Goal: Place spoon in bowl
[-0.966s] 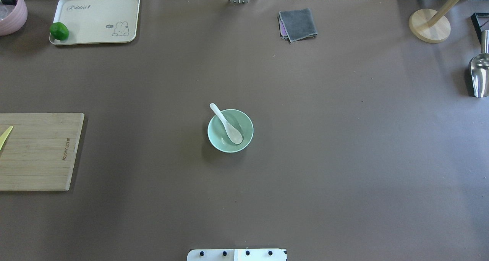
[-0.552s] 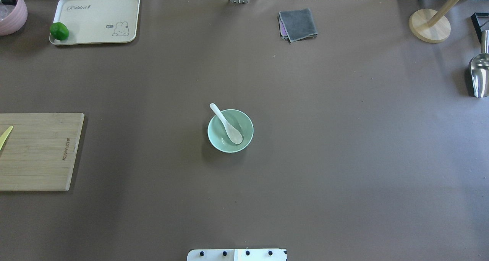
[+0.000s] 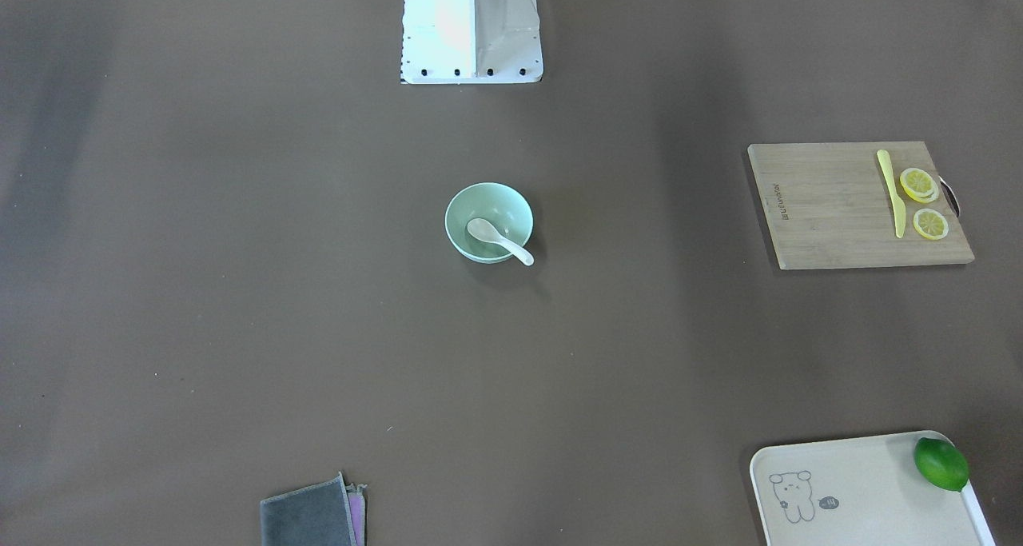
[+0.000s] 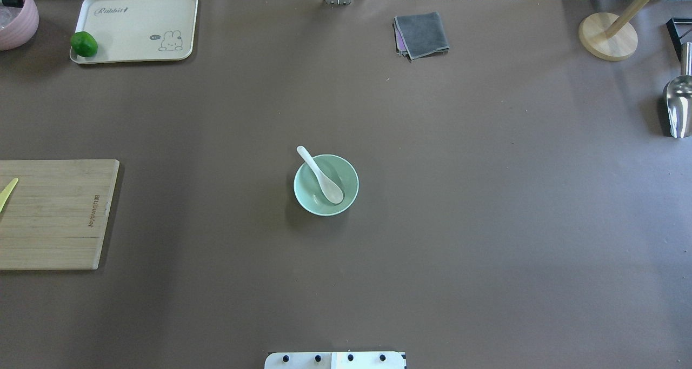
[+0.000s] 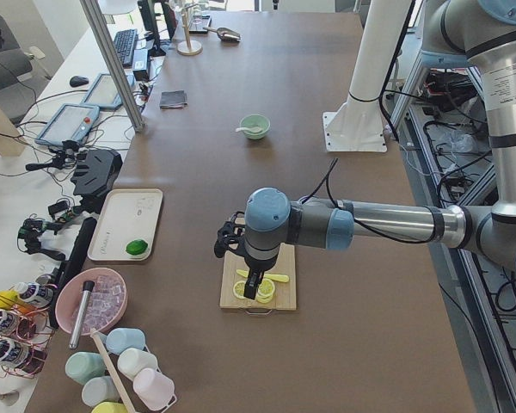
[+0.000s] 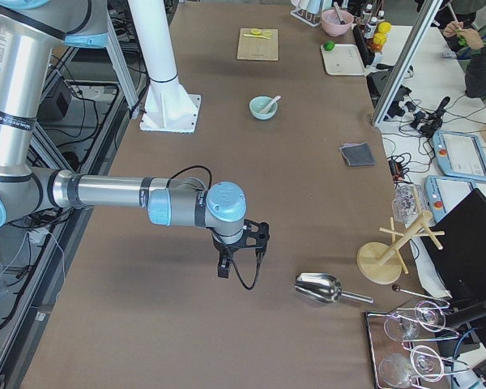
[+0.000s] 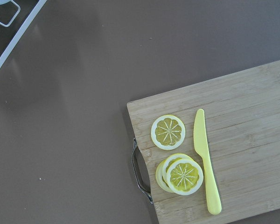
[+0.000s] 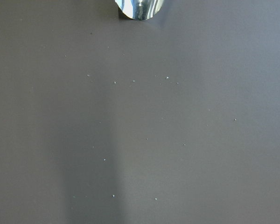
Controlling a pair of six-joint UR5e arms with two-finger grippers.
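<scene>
The pale mint-green bowl (image 4: 348,188) stands at the table's middle. The white spoon (image 4: 323,181) lies in it, scoop down inside, handle resting over the far-left rim. Both also show in the front-facing view, bowl (image 3: 505,205) and spoon (image 3: 497,241). Neither gripper is near them. The left gripper (image 5: 254,292) hangs over the cutting board, seen only in the exterior left view. The right gripper (image 6: 224,271) hangs over bare table near the metal scoop, seen only in the exterior right view. I cannot tell whether either is open or shut.
A wooden cutting board (image 4: 54,212) with a yellow knife (image 3: 891,190) and lemon slices (image 3: 917,182) lies on the left. A tray (image 4: 140,26) with a lime (image 4: 84,44), a grey cloth (image 4: 421,34), a wooden stand (image 4: 608,34) and a metal scoop (image 4: 678,107) line the far and right edges.
</scene>
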